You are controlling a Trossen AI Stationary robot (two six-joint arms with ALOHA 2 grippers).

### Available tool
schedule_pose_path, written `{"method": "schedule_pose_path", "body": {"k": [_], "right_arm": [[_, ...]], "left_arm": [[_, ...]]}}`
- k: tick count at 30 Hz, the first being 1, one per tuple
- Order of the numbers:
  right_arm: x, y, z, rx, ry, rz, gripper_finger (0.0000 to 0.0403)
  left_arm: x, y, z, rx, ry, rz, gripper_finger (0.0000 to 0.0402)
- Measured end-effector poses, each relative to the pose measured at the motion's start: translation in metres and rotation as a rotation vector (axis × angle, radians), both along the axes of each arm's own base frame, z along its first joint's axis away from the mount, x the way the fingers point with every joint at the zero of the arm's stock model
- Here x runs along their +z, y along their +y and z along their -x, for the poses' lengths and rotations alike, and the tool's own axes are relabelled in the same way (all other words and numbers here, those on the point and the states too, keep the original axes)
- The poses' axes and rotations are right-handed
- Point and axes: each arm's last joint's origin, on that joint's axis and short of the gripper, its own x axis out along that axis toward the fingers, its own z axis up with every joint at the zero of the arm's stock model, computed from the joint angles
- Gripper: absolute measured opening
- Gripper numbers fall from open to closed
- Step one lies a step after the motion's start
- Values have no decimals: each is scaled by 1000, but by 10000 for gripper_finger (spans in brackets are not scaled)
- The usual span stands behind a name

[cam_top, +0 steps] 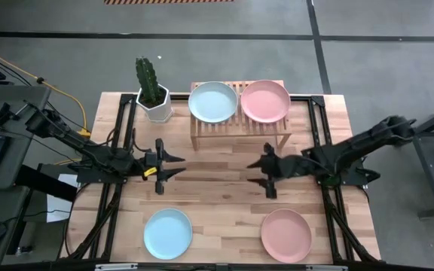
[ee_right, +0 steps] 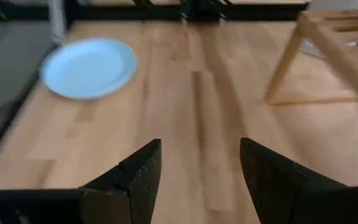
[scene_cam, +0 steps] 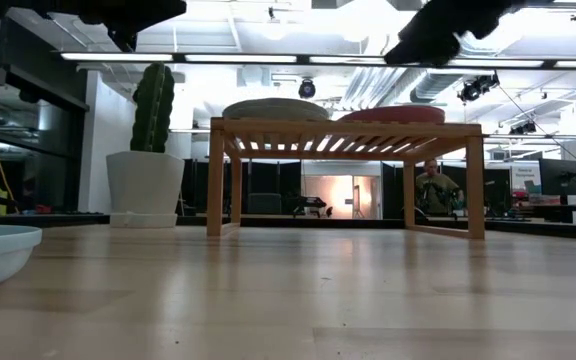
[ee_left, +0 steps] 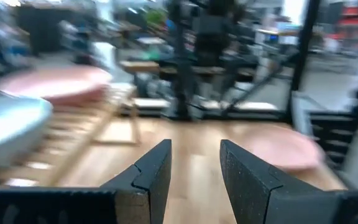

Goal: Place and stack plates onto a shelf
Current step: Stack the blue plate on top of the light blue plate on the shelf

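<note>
1. Two plates lay on the shelf (cam_top: 239,134): a pale blue-green plate (cam_top: 212,102) on its left half and a pink plate (cam_top: 266,101) on its right half, side by side and just apart.
2. Two more plates lay flat on the tabletop (cam_top: 224,199) near its front edge: a light blue plate (cam_top: 167,233) on the left and a second pink plate (cam_top: 286,235) on the right, well apart.
3. The left hand (cam_top: 173,165) hovered in front of the shelf with its fingers apart and nothing between them. The right hand (cam_top: 258,171) faced it from the other side, also apart and empty.
4. Handling judgement: the plates looked rigid, shallow and light, with a matte finish that should give fair grip. A ceramic-like plate could chip if dropped or struck against the wood.
5. Recommended hold: the raised rim, one finger inside the lip and one beneath it. The flat centre offered nothing to pinch.
6. Clearances: the strip of tabletop between the hands and the front plates was open. The cactus pot (cam_top: 155,104) stood just beside the shelf's left end and limited approach there.
7. Both plates sat close to the front edge, so a sliding push toward it risked a fall.
</note>
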Motion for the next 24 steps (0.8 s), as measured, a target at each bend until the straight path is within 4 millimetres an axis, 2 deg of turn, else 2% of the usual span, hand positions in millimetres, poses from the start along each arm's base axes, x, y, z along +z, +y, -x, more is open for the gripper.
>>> {"method": "schedule_pose_path", "body": {"k": [5,10,13,18,24], "right_arm": [[-20,10,8,33,-56,-45,199],[-23,10,7,29,-86,-53,199],[-22,9,7,9,-98,-42,199],[-22,8,7,-6,-100,-32,199],[-22,8,7,-11,-100,-37,199]], "left_arm": [[-10,-4,0,-193,108,140,128],[-28,-7,-4,-262,268,222,128],[-40,-14,-13,-304,431,253,128],[-59,-27,-34,-383,665,187,128],[-70,-47,-53,-515,739,68,128]]}}
